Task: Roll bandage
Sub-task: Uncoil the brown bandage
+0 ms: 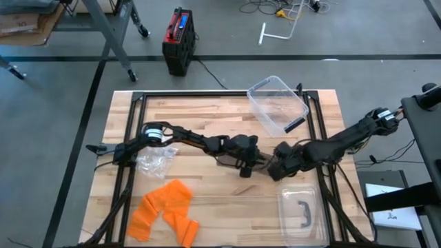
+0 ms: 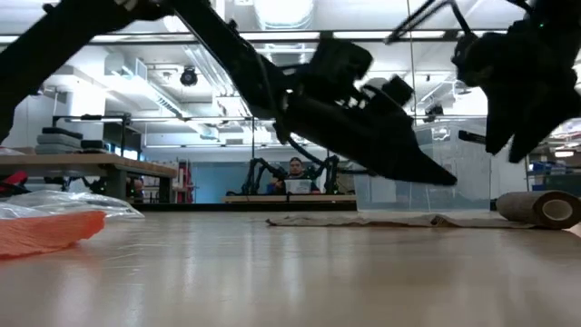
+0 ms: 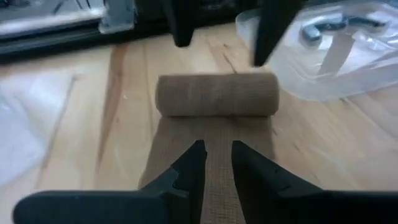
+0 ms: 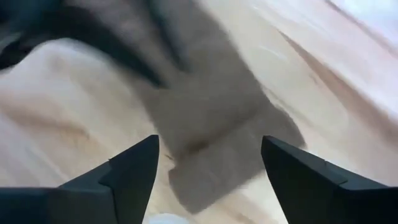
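Between both arms, bandage [image 3: 216, 94] roll lies crosswise.

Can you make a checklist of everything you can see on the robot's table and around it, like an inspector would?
Surface: wooden table with a dark frame around its edge.
Job's things: tan bandage, partly rolled, its flat tail lying on the wood toward the left gripper.
Clutter: orange cloth, crumpled clear plastic bag, tilted clear bin, clear lid with a dark handle.
Grippers: left gripper, fingers nearly together over the bandage tail; right gripper open, facing the bandage.
Cables: cable along the left arm; loose wires on the floor.
Surroundings: red and black box on the floor; a person sitting far behind.
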Action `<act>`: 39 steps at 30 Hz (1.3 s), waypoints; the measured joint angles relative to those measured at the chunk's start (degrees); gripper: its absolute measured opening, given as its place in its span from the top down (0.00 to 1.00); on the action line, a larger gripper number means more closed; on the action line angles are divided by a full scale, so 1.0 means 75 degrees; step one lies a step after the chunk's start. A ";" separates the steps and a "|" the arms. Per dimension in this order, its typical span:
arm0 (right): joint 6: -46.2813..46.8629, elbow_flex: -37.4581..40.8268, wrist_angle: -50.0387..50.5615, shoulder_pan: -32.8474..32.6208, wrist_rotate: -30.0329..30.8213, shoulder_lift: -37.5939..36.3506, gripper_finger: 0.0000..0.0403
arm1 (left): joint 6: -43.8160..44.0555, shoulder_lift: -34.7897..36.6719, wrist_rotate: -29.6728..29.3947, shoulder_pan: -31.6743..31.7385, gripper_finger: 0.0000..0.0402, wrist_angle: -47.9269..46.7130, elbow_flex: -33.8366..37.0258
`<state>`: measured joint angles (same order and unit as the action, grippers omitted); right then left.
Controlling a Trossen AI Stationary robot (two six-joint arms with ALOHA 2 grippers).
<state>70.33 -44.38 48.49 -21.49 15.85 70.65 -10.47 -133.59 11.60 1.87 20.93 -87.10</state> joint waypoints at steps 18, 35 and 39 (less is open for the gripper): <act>-0.4740 0.1275 -0.2247 0.0888 -0.0724 0.0450 0.73 | -0.0204 -0.0937 -0.0248 0.0025 0.84 -0.0513 -0.0861; -0.3320 0.1784 -0.1081 0.0029 -0.0762 0.0142 1.00 | -0.0908 -0.0803 -0.0208 0.0111 0.91 -0.1508 -0.0238; -0.2857 0.1792 -0.0701 -0.0462 -0.0774 -0.0019 0.99 | -0.0883 -0.0803 -0.0205 0.0123 0.91 -0.1063 -0.0006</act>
<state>48.90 -30.94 43.23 -24.95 10.05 70.51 -17.09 -139.61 10.06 2.79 12.95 -87.15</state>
